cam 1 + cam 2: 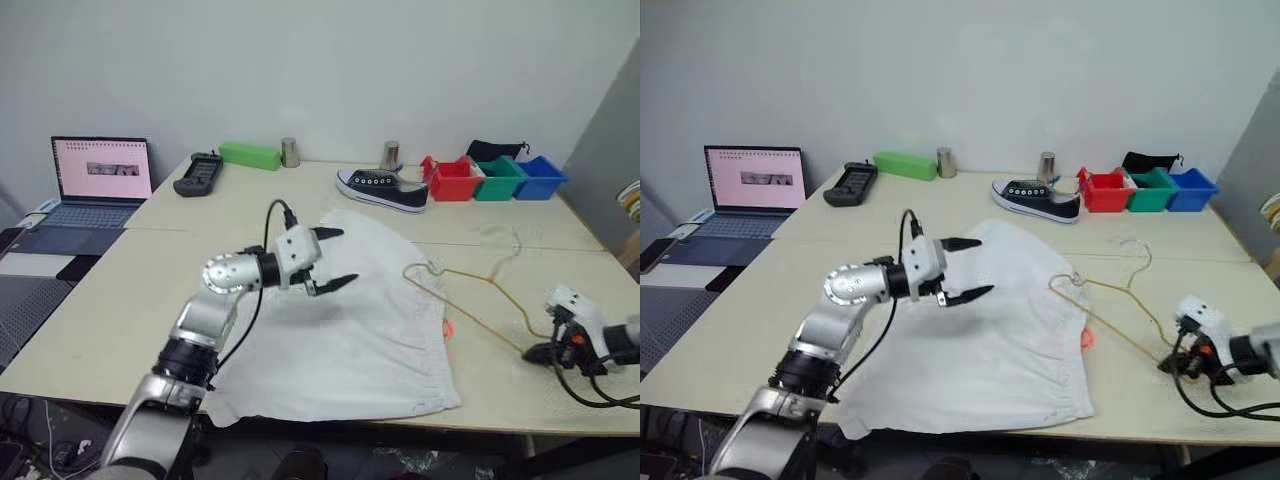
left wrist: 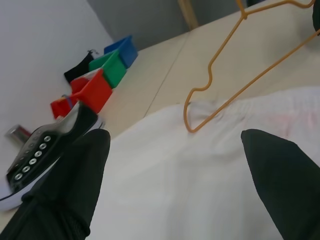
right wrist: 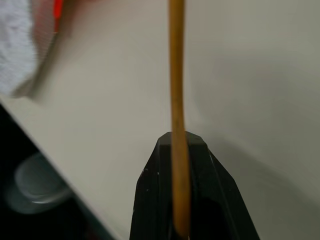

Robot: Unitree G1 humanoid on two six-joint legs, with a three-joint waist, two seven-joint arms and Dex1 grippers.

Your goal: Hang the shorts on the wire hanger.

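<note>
The white shorts (image 1: 350, 330) lie spread flat across the middle of the table, waistband toward the right. My left gripper (image 1: 347, 256) hovers just above their upper part, open, with nothing between its fingers (image 2: 65, 190). The gold wire hanger (image 2: 250, 86) is held in my right gripper, to the right of the shorts. Its left corner is at the shorts' right edge. My right gripper (image 1: 540, 350) sits low at the table's right front, shut on the hanger's far corner. In the right wrist view the wire (image 3: 176, 90) runs straight out from between the shut fingers.
A black sneaker (image 1: 382, 188) lies behind the shorts. Red (image 1: 455, 180), green (image 1: 500, 178) and blue (image 1: 540, 176) bins stand at the back right. A laptop (image 1: 95, 180), a black handheld device (image 1: 198, 172), a green box (image 1: 250, 155) and two metal cans (image 1: 289, 152) line the back left.
</note>
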